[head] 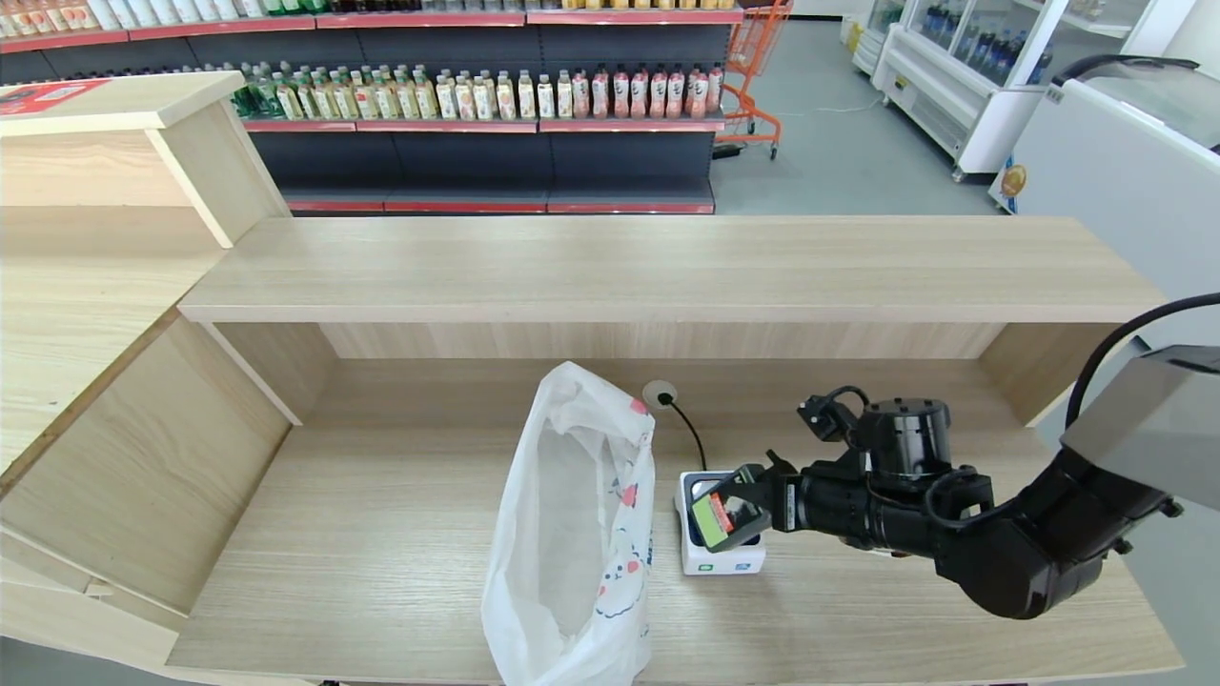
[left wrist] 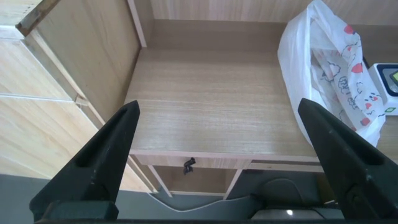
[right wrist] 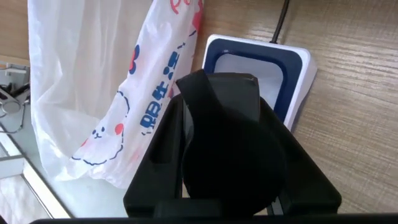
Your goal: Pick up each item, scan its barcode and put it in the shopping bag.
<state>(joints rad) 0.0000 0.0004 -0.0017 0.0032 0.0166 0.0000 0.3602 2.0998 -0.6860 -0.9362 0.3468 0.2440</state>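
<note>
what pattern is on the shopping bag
The shopping bag is white with cartoon faces, red marks and dark lettering, clearest in the right wrist view.

A pale wooden counter (head: pixel 381 553) fills the foreground, with a raised ledge (head: pixel 667 272) running across its far side. A round cable grommet (head: pixel 659 393) sits in the counter top close to the back panel. At 12 o'clock, dark store shelving (head: pixel 496 157) carries rows of bottles (head: pixel 477 95). An orange trolley (head: pixel 758 71) stands at 1 o'clock, and white freezer cabinets (head: pixel 953 90) at 2 o'clock.
</note>
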